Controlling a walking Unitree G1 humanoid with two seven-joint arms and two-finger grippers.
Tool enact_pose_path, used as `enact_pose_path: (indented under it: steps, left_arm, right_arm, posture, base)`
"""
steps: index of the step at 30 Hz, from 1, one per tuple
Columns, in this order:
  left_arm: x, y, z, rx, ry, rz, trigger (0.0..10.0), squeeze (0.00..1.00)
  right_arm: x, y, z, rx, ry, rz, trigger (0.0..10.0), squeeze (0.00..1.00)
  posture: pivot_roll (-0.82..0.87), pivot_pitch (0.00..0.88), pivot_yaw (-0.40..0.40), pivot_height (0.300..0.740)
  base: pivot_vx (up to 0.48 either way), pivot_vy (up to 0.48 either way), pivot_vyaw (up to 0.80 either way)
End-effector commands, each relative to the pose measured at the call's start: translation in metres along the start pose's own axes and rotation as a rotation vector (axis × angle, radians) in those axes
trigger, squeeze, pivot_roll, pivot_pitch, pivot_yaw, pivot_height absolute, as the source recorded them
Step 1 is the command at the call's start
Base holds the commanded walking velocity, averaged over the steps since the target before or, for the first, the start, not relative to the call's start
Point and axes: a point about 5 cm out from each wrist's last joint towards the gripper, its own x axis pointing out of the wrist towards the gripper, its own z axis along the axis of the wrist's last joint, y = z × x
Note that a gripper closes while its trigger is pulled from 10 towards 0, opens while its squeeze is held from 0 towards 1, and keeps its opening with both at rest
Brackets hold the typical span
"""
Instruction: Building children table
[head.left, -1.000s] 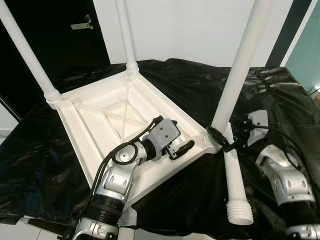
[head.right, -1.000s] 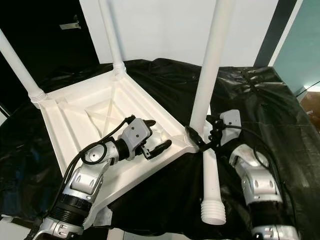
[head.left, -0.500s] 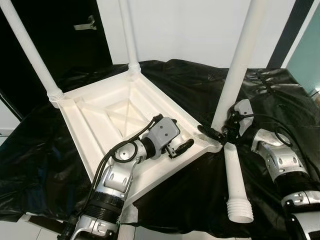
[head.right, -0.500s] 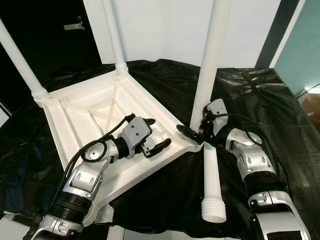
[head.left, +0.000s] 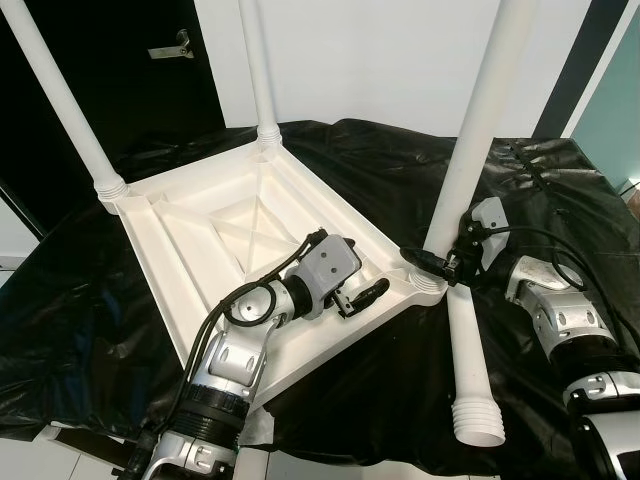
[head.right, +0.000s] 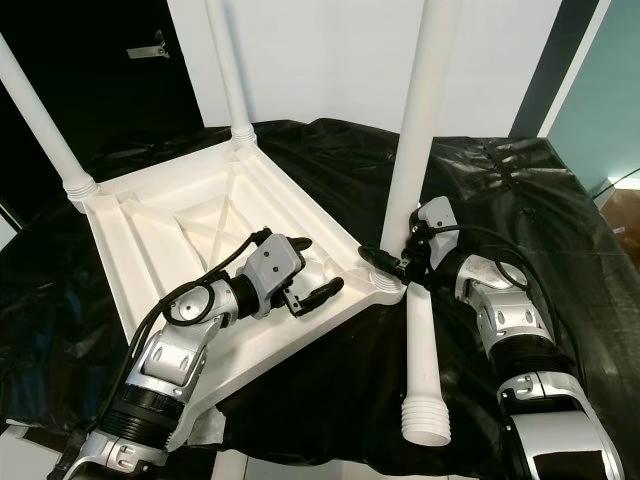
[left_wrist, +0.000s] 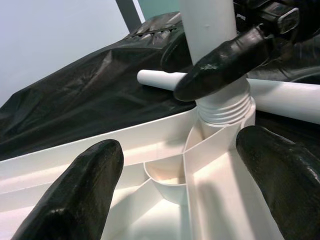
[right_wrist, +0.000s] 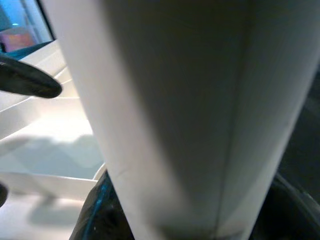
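On a surface draped in glossy, crinkled black plastic sheeting (head.left: 560, 190) lies an upturned white plastic table top (head.left: 200, 250), its underside moulded with raised ribs and a shallow crossed panel in the middle. Three smooth, round white legs stand up from its corners: a far-left leg (head.left: 65, 100), a far leg (head.left: 258, 70) and a near-right leg (head.left: 480, 130), each seated in a ridged, threaded collar. A fourth leg (head.left: 468, 360) lies loose on the sheeting just beside the near-right corner, its ribbed, hollow end pointing toward the camera. The left gripper (head.left: 368, 292) rests inside the tray-like underside near that corner, its two rounded matte black fingers (left_wrist: 90, 187) spread wide apart with nothing between them; in the left wrist view they frame the ribbed socket (left_wrist: 222, 107) where the upright leg meets the top. The right gripper (head.left: 432, 262) is at the base of the near-right leg, just above its collar, its slim black fingers set around the tube on either side, and the right wrist view shows the smooth pale cylinder close up. The silver, cable-wrapped right arm (head.left: 560, 320) reaches in over the black plastic.
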Motion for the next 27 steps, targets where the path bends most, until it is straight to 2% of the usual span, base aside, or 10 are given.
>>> enact_pose_path:
  steps: [1, 4, 7, 13, 15, 16, 21, 23, 24, 27]
  left_arm:
    - [-0.001, 0.003, -0.002, -0.007, 0.005, 0.107, 10.0, 0.00]
    - [-0.002, 0.002, -0.002, -0.007, 0.007, 0.107, 10.0, 0.00]
    - [-0.001, -0.001, -0.002, -0.005, 0.010, 0.094, 10.0, 0.00]
    - [0.000, -0.003, -0.002, -0.005, 0.008, 0.081, 10.0, 0.00]
    - [0.000, -0.003, -0.002, -0.004, 0.007, 0.078, 10.0, 0.00]
    - [0.000, -0.002, -0.001, -0.001, 0.006, 0.076, 10.0, 0.00]
    - [-0.001, -0.002, -0.001, 0.002, 0.008, 0.077, 10.0, 0.00]
    - [-0.002, -0.001, -0.002, 0.005, 0.011, 0.079, 10.0, 0.00]
    - [-0.002, -0.001, -0.002, 0.005, 0.011, 0.079, 10.0, 0.00]
    - [-0.002, -0.001, -0.001, 0.008, 0.013, 0.080, 10.0, 0.00]
  right_arm:
    - [-0.003, 0.004, -0.016, -0.003, 0.085, -0.045, 10.0, 0.00]
    - [-0.004, 0.005, -0.019, -0.003, 0.096, -0.092, 10.0, 0.00]
    - [-0.003, 0.011, -0.030, 0.063, 0.131, -0.270, 10.0, 0.00]
    - [-0.001, 0.023, -0.035, 0.096, 0.135, -0.404, 10.0, 0.00]
    - [0.001, 0.029, -0.037, 0.108, 0.144, -0.449, 10.0, 0.00]
    - [0.005, 0.041, -0.041, 0.126, 0.164, -0.561, 10.0, 0.00]
    - [0.009, 0.050, -0.041, 0.134, 0.167, -0.658, 10.0, 0.00]
    - [0.017, 0.063, -0.041, 0.198, 0.159, -0.734, 10.0, 0.00]
    - [0.017, 0.063, -0.041, 0.198, 0.159, -0.734, 10.0, 0.00]
    - [0.026, 0.076, -0.036, 0.244, 0.143, -0.736, 10.0, 0.00]
  posture:
    - [-0.04, 0.000, -0.018, 0.740]
    - [-0.04, 0.000, -0.018, 0.740]
    - [-0.04, 0.000, -0.015, 0.740]
    - [-0.05, 0.000, -0.007, 0.740]
    - [-0.05, 0.000, -0.008, 0.740]
    - [-0.04, 0.000, -0.009, 0.740]
    - [-0.04, 0.000, -0.011, 0.740]
    - [-0.03, 0.000, -0.017, 0.740]
    - [-0.03, 0.000, -0.017, 0.740]
    - [-0.03, 0.000, -0.017, 0.740]
  base:
    - [0.000, 0.000, 0.00]
    - [0.000, 0.000, 0.00]
    - [0.000, 0.000, 0.00]
    - [0.000, 0.000, 0.00]
    - [0.000, 0.000, 0.00]
    - [0.000, 0.000, 0.00]
    - [0.000, 0.000, 0.00]
    - [0.000, 0.000, 0.00]
    - [0.000, 0.000, 0.00]
    - [0.000, 0.000, 0.00]
